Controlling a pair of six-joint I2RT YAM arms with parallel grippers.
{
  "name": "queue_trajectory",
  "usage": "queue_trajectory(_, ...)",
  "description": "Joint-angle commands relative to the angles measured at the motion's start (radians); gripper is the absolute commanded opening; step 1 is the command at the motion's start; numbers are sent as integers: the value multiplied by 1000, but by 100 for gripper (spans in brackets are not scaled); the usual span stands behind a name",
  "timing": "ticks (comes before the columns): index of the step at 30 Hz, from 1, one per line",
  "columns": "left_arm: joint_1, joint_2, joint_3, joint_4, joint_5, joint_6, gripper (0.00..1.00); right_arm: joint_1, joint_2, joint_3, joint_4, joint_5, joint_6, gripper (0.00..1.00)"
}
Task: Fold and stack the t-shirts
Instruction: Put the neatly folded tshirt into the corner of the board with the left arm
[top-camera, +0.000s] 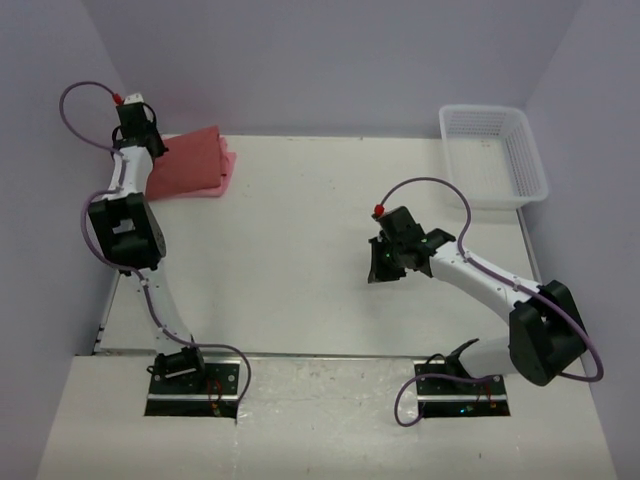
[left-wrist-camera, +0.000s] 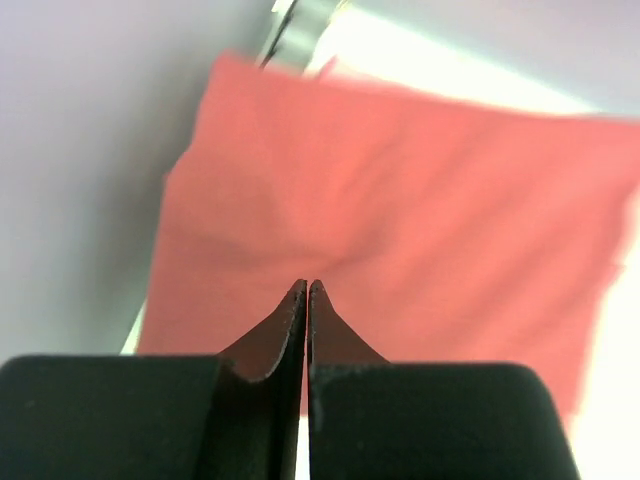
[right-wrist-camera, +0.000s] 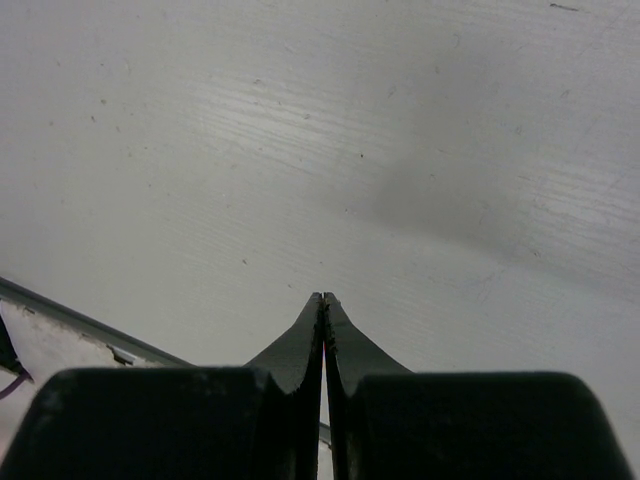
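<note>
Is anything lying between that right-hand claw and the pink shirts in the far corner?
Nothing visible. Only bare table lies between the right gripper and the shirts; the left gripper is right by them.

We see the folded red shirt on the pink shirt at the table's far left, with the left gripper at its edge. The right gripper hangs over mid-table, and the basket is far right.

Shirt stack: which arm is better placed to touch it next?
Left. The left gripper hangs shut over the red shirt at the far-left corner; the right gripper is over the table, well away.
</note>
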Motion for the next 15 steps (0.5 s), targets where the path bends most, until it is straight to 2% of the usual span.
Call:
queue_trajectory(1,-87,-241,30,70,-1,-18,0,2,-23,11,21,45,5,0)
queue_trajectory(3,-130,-300,47,59,-18,-19,3,2,-32,16,16,70,5,0)
queue_trajectory(5,-150,-392,66,39,-1,-51,13,4,-44,25,14,94,2,0)
queue_trajectory(8,-170,-510,43,27,99,-114,19,2,-64,56,2,120,1,0)
queue_trajectory(9,-173,-535,31,23,132,-122,30,2,-73,63,4,128,1,0)
queue_trajectory(10,-179,-589,-20,23,151,-128,36,4,-86,73,10,129,-12,1)
queue_trajectory(11,-185,-617,-57,26,162,-131,42,4,-98,76,33,134,-16,5)
queue_trajectory(12,-204,-642,-90,27,188,-125,55,4,-125,80,44,134,-21,9)
queue_trajectory(15,-251,-798,-303,68,177,-122,78,6,-159,128,42,137,-38,22)
